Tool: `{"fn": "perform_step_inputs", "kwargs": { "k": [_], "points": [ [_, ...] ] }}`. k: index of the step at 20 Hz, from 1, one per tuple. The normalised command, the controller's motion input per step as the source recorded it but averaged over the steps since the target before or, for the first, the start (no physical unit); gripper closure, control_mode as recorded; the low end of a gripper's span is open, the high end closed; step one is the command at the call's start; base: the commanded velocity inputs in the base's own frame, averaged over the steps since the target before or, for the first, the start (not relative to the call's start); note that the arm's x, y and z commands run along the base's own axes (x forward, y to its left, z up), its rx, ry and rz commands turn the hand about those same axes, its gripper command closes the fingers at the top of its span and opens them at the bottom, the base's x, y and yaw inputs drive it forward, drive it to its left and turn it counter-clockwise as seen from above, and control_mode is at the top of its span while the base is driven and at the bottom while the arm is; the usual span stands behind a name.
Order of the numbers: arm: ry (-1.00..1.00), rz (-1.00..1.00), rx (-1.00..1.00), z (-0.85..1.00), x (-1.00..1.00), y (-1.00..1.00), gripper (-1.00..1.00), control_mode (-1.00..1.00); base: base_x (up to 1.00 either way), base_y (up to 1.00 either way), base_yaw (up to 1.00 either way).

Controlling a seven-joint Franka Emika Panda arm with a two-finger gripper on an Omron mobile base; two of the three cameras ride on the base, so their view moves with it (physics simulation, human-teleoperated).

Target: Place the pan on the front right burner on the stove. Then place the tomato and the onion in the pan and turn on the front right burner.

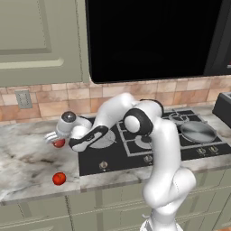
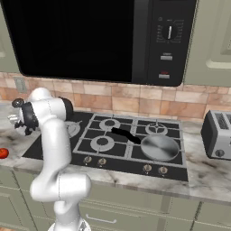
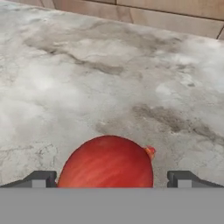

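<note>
The silver pan (image 1: 197, 131) (image 2: 159, 147) rests on the right front grate of the black stove (image 1: 118, 159) (image 2: 118, 165), hiding the front right burner, with its black handle (image 2: 126, 134) pointing back-left. Left of the stove, on the marble counter, my gripper (image 1: 56, 139) (image 2: 13, 120) (image 3: 112, 179) stands open and low around a red onion (image 1: 59, 143) (image 3: 107, 162). One fingertip (image 3: 41, 178) is on each side, with a small gap to the skin. A red tomato (image 1: 58, 178) (image 2: 2, 153) lies nearer the counter's front edge.
Silver knobs (image 1: 201, 151) (image 2: 155, 169) line the stove's front edge. A dark toaster (image 2: 219, 135) (image 1: 223, 106) stands right of the stove. A black microwave (image 2: 90, 40) hangs above. The tiled wall (image 1: 45, 97) with an outlet (image 1: 23, 99) runs behind the counter.
</note>
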Motion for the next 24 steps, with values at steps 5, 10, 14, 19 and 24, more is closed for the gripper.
{"fn": "perform_step_inputs", "kwargs": {
  "k": [5,10,14,19,24],
  "points": [
    [0.10,-0.02,-0.03,-0.43,-0.01,0.01,-1.00,-1.00,0.00,0.00,0.00],
    [0.19,-0.07,-0.03,-0.50,-0.06,0.00,-1.00,-1.00,0.00,0.00,0.00],
    [0.05,-0.03,-0.06,-0.38,0.00,0.05,-1.00,-1.00,0.00,0.00,0.00],
    [-0.01,0.00,-0.09,-0.28,0.00,0.17,1.00,-1.00,0.00,0.00,0.00],
    [-0.03,-0.01,-0.15,-0.23,-0.03,0.08,1.00,-1.00,0.00,0.00,0.00]
  ]
}}
